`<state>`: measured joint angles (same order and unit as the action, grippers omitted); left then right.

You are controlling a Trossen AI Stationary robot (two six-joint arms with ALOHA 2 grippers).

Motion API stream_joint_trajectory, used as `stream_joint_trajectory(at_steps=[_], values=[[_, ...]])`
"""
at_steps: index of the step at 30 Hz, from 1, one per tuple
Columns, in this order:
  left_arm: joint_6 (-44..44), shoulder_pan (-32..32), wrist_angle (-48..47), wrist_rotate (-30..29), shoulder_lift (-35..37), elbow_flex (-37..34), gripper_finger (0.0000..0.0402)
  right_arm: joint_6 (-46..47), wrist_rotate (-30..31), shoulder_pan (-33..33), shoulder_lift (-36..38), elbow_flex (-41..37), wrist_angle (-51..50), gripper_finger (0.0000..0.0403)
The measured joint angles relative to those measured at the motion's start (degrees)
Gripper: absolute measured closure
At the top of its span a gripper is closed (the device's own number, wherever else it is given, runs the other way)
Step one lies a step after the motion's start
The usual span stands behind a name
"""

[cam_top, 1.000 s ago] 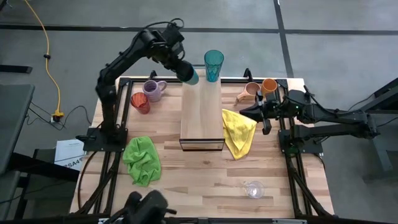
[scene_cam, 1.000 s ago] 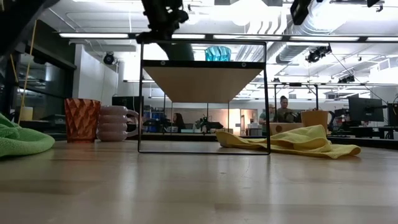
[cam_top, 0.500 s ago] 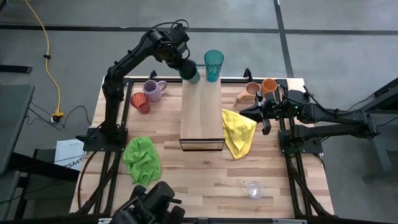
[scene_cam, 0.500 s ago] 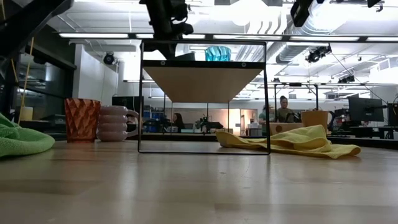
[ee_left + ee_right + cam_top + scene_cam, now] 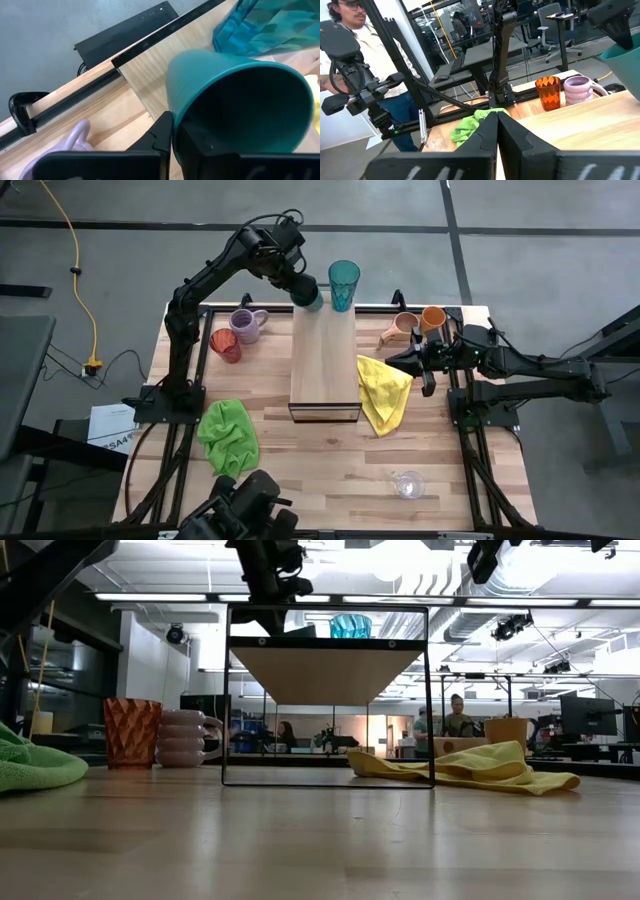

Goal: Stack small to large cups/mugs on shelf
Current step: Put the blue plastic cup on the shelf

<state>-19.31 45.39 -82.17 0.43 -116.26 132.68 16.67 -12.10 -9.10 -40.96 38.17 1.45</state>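
My left gripper (image 5: 306,290) is shut on a solid teal cup (image 5: 240,105) over the far end of the light-wood shelf (image 5: 325,360). The cup is close beside a clear teal tumbler (image 5: 343,280) that stands on the shelf's far end. A lavender mug (image 5: 245,326) and an amber tumbler (image 5: 226,345) stand on the table left of the shelf. A tan mug (image 5: 402,330) and an orange cup (image 5: 433,318) stand to its right. My right gripper (image 5: 425,366) waits shut and level beside them, holding nothing. My left gripper pinches the teal cup's wall at its rim (image 5: 172,107), one finger inside the mouth and one outside. The fingers slant down from above. The cup is tilted, mouth up toward the wrist. I cannot tell whether its base touches the shelf.
A yellow cloth (image 5: 385,392) lies against the shelf's right side and a green cloth (image 5: 228,436) lies at the near left. A small clear glass (image 5: 407,483) sits near the front edge. A person (image 5: 350,30) stands beyond the table's left side.
My left gripper has carried the teal cup a little toward the table's right and slightly down, closer to the teal tumbler. It has then kept still, with the cup still in its hold.
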Motion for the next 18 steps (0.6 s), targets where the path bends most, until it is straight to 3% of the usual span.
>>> stream_joint_trajectory(at_steps=[10,18], values=[[0.00,0.00,0.38,-0.02,0.00,-0.02,0.0330,-0.04,0.00,0.00,0.01,0.00,0.00,0.0403],[-0.02,-0.02,5.30,-0.02,0.01,-0.04,0.0320,0.01,-0.01,0.00,0.01,0.00,0.01,0.0403]])
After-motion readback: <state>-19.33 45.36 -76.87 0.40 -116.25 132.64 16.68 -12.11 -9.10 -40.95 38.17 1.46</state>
